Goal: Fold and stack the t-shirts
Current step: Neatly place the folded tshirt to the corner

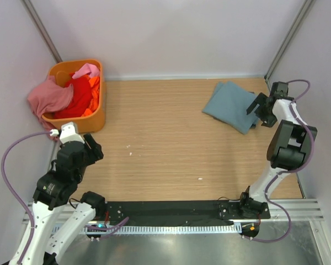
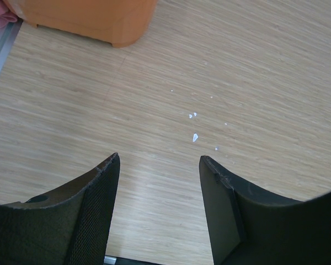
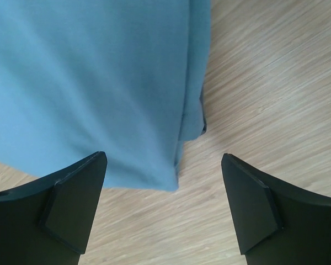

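A folded dusty blue-teal t-shirt (image 1: 230, 105) lies at the far right of the table; it fills the upper left of the right wrist view (image 3: 88, 83). My right gripper (image 1: 261, 110) is open and empty, hovering just above the shirt's right corner (image 3: 164, 163). Pink (image 1: 51, 96), red (image 1: 77, 99) and orange (image 1: 95, 88) t-shirts are heaped in the orange basket (image 1: 94, 118) at the far left. My left gripper (image 1: 94, 148) is open and empty over bare wood near the basket (image 2: 159, 160). A dark shirt peeks out from under the blue-teal one.
The basket's corner shows at the top of the left wrist view (image 2: 99, 22), with small white specks (image 2: 194, 135) on the wood. Grey walls enclose the table on three sides. A black rail (image 1: 171, 210) runs along the near edge.
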{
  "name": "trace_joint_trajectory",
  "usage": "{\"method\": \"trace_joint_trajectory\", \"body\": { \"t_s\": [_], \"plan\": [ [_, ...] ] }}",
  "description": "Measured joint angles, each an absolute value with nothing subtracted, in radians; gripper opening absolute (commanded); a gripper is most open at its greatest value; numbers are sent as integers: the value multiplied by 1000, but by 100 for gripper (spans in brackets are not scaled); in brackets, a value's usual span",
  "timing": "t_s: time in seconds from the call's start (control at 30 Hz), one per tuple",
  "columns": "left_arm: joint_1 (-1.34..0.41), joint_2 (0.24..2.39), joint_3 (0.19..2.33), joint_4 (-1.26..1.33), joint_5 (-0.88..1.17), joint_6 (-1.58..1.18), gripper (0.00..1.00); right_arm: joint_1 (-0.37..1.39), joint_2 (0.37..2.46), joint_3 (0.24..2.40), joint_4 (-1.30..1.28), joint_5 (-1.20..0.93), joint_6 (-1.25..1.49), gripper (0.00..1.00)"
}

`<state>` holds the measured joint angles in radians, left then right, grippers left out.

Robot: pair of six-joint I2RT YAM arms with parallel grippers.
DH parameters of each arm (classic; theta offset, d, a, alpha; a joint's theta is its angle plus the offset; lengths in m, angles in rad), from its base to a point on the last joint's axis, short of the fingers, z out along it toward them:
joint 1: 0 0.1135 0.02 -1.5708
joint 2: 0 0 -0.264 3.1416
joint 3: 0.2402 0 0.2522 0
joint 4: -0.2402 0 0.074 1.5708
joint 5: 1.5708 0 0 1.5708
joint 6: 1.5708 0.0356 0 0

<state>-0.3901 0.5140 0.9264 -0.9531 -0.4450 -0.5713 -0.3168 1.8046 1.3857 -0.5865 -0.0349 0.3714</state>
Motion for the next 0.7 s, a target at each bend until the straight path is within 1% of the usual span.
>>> {"method": "trace_joint_trajectory", "body": {
  "t_s": [0.1,0.13,0.2,0.23,0.3,0.33,0.4,0.43,0.47,0.53,0.63,0.7],
  "plan": [
    [-390,514,926,-953,-445,-571,61,-329,1864,1390,-579,-35,377,83],
    [-390,514,926,-953,-445,-572,61,-332,1884,1397,-578,-32,379,77],
    [-390,514,926,-953,-446,-572,61,-338,1921,1409,-564,-30,384,73],
    [-390,514,926,-953,-446,-572,61,-341,1937,1414,-555,-32,390,66],
    [-390,514,926,-953,-446,-572,61,-345,1963,1419,-533,-41,397,59],
    [-390,514,926,-953,-446,-572,61,-345,1978,1422,-525,-47,399,42],
    [-390,515,926,-953,-447,-572,61,-348,2014,1437,-511,-64,404,27],
    [-390,516,926,-953,-450,-572,61,-348,2033,1448,-504,-74,414,12],
    [-390,517,926,-953,-453,-572,61,-348,2046,1462,-504,-84,414,7],
    [-390,519,926,-953,-453,-572,61,-353,2070,1508,-502,-85,422,3],
    [-390,524,926,-954,-458,-572,61,-364,2146,1620,-505,-80,422,3],
    [-390,529,926,-953,-462,-573,61,-372,2217,1739,-535,-61,419,2]
  ]
}}
